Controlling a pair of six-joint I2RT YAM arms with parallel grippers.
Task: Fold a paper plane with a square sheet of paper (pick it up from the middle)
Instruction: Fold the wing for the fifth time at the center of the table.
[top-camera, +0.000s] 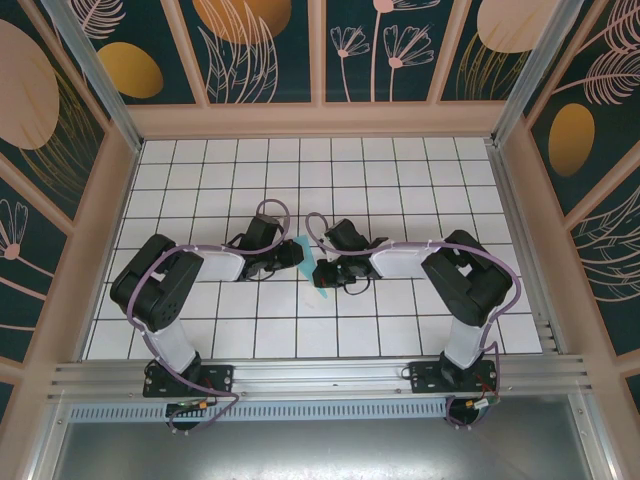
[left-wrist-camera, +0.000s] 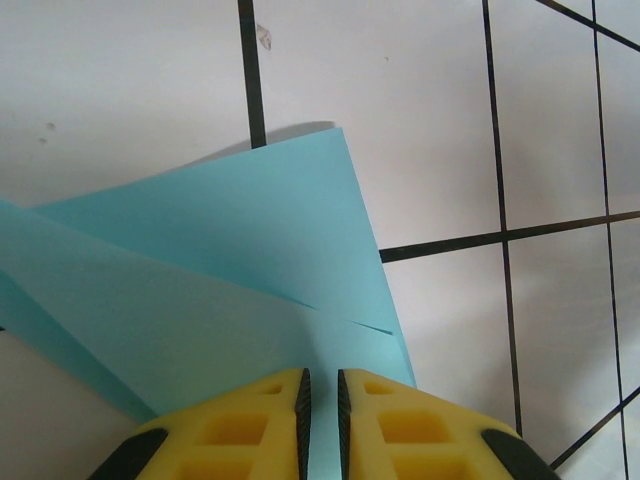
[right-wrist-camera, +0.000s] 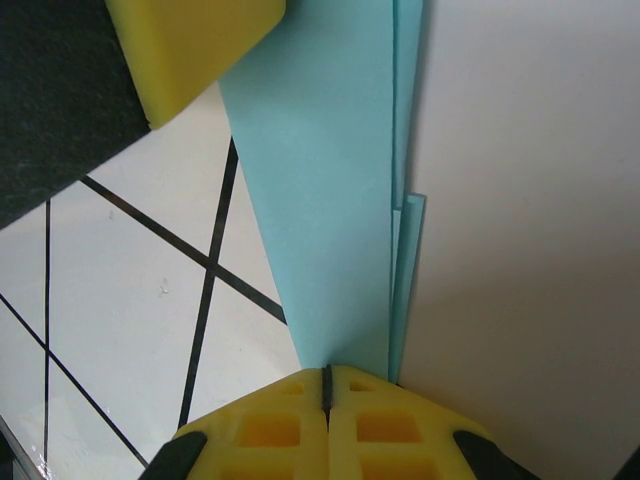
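Observation:
The turquoise paper plane (top-camera: 304, 246) lies folded on the white tiles between my two grippers. In the left wrist view the paper plane (left-wrist-camera: 230, 260) shows overlapping layers and a raised far edge that casts a shadow. My left gripper (left-wrist-camera: 322, 378) hovers over its near part with only a narrow gap between the pads, through which paper shows. In the right wrist view the paper plane (right-wrist-camera: 320, 200) is a long narrow wedge with layered edges. My right gripper (right-wrist-camera: 327, 372) is shut with its tips at the narrow end. Whether it pinches the paper I cannot tell.
Both arms reach inward from the near edge, left gripper (top-camera: 293, 255) and right gripper (top-camera: 324, 272) almost touching at mid-table. A left fingertip (right-wrist-camera: 190, 40) shows beside the paper in the right wrist view. Patterned walls (top-camera: 320, 60) enclose the white tiled table (top-camera: 400, 170).

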